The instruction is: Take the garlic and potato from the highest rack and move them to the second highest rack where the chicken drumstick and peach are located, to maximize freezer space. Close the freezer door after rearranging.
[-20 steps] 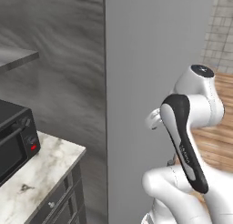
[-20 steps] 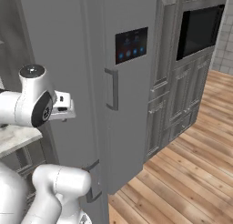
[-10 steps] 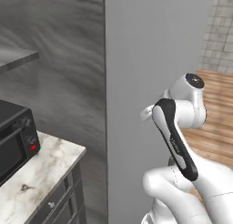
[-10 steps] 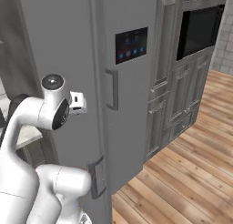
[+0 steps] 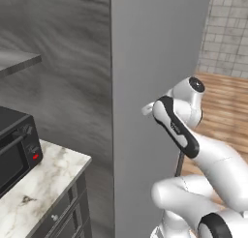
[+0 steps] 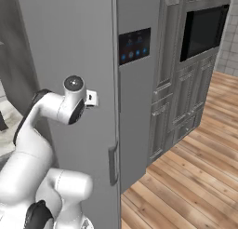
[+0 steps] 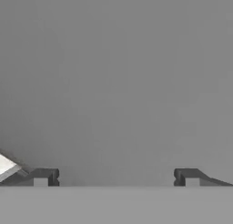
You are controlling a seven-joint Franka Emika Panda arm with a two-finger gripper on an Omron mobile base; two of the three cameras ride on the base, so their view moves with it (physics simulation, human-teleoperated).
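Fingertips [image 7: 43,176] of the gripper [image 7: 116,177] stood far apart at the bottom of the hand view, jaws spread wide and holding nothing. Just beyond them, plain grey door panel ran across the rest of that frame, close in front of the tips; contact could not be judged.

In the right base view the gripper [image 6: 91,98] sat left of centre, pressed up near the flat face of the freezer door [image 6: 69,51], which was still partly open. A vertical handle [image 6: 113,164] lay lower down, below and to the right of the gripper. Garlic, potato and the racks were hidden behind that partly open door.

In the left base view the arm [image 5: 175,127] bent at centre right in front of the freezer door's face. Farther off, a marble counter [image 5: 43,188] with a dark microwave [image 5: 14,145] filled the lower left, and a wall oven [image 6: 202,30] stood at the upper right of the right base view.
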